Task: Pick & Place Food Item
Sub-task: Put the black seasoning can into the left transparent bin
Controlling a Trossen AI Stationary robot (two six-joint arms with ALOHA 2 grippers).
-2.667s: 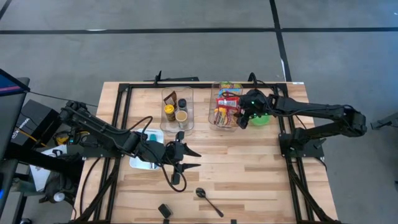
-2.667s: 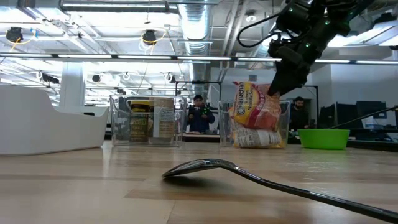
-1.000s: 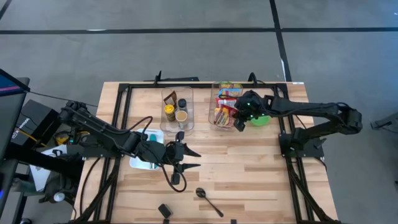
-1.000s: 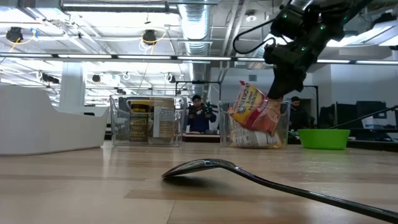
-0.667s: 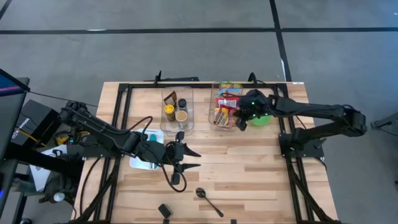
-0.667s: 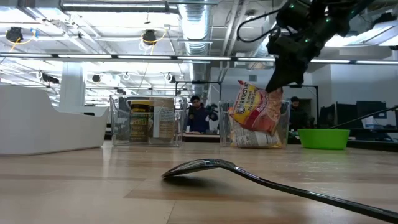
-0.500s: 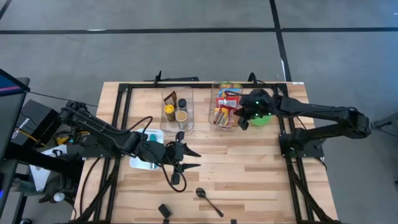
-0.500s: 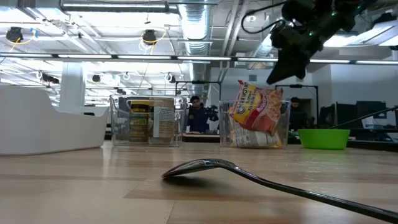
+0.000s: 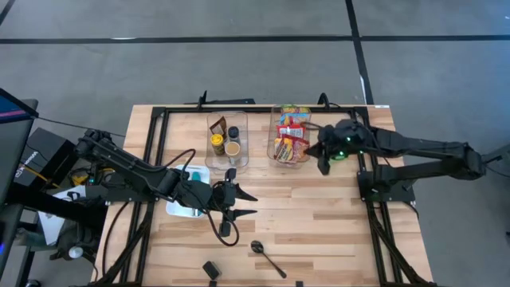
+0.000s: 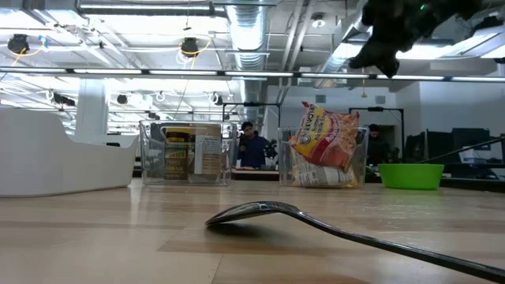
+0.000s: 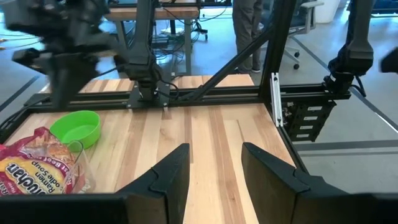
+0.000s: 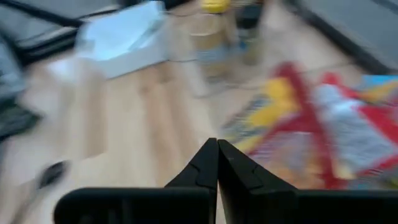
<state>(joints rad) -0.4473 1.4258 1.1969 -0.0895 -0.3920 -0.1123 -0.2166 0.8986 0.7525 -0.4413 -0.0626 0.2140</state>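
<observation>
- Wooden table (image 9: 319, 215), light planks, with black frame rails round the work area.
- Right arm (image 9: 414, 147), reaching in from the right edge, raised above the table.
- Left arm (image 9: 135, 177), lying across the left half, idle.
- White tray (image 9: 182, 209), partly under the left arm, near the table's left-middle.
- Clear bin (image 9: 288, 153), rear centre-right, packed with snack packets.
- Second clear bin (image 9: 227, 147), just left of the first, with jars and bottles inside.
- Noodle packet (image 10: 325, 138), yellow and red, leaning tilted inside the snack bin, top corner above the rim; free of any grip.
- Green bowl (image 10: 409, 175), on the table to the right of the snack bin, partly under the right gripper from above.
- Right gripper (image 9: 322, 153), fingers pressed together, empty, hovering just right of the snack bin, above the bowl's edge.
- Left gripper (image 9: 247, 204), fingers spread partway, empty, near table centre, pointing right.
- Spoon (image 9: 267, 257), lying at the front edge, well apart from both grippers.
- Small black object (image 9: 210, 270), front edge, left of the spoon.
</observation>
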